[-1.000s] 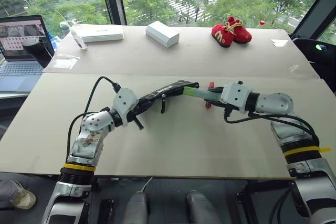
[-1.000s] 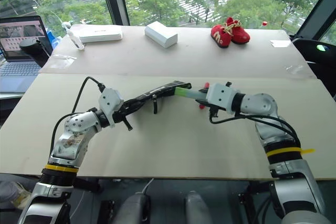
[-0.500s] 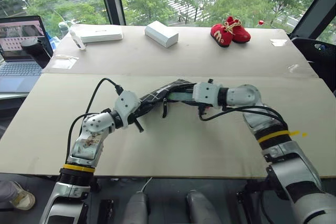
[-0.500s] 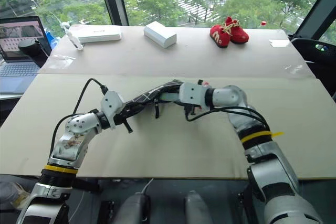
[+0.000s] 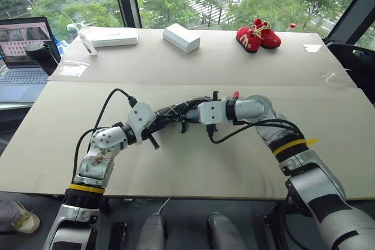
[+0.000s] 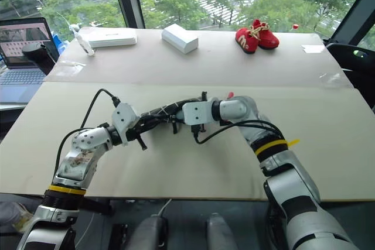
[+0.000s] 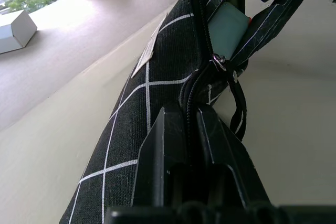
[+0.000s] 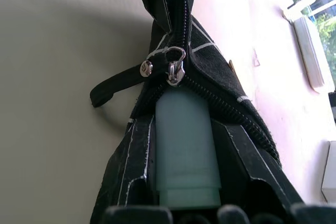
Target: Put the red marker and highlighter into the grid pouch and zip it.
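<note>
Your right gripper jaws are gripping the highlighter, its long axis running straight ahead into the grid pouch (left gripper is clamping the pouch's end).

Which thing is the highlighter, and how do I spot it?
Find the big tan table, then the black grid pouch held up in its middle. The highlighter is the stubby pale green stick poking out of the pouch's open zipper, between the right pincer's black fingers; nothing else nearby is green.

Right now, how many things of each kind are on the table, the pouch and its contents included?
Grid pouch: 1
Highlighter: 1
Red marker: 1
Red shoes: 2
White boxes: 2
Total: 7
</note>
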